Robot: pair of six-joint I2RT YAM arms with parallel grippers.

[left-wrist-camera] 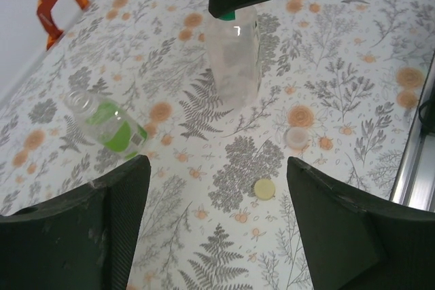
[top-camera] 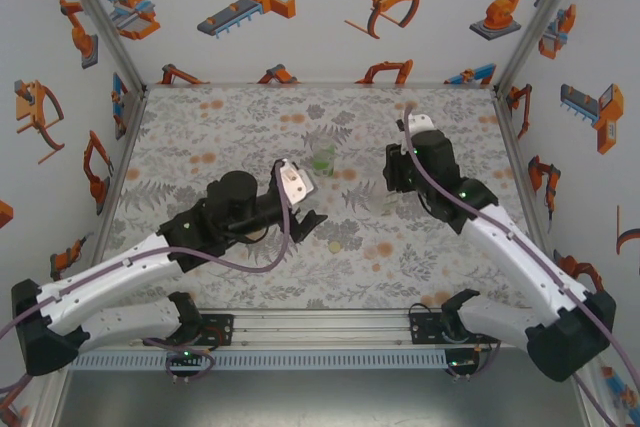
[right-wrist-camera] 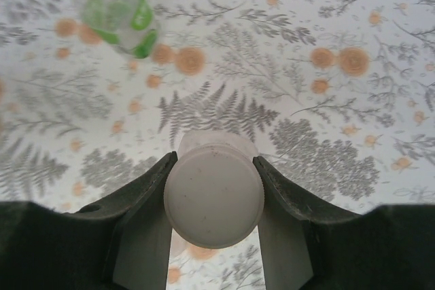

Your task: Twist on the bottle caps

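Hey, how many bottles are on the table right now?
2. A green-tinted bottle stands near the middle of the table; a clear bottle is right of it, its top in the right end effector. Another may be hidden.

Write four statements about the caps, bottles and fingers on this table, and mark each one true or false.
1. The left fingers are open and hold nothing. True.
2. The yellowish cap is screwed onto the green-labelled bottle. False: it lies loose on the mat, and that bottle's neck is open.
3. The right fingers are shut on the clear bottle. True.
4. The white cap is held between the left fingers. False: it lies on the mat, near the yellowish cap.
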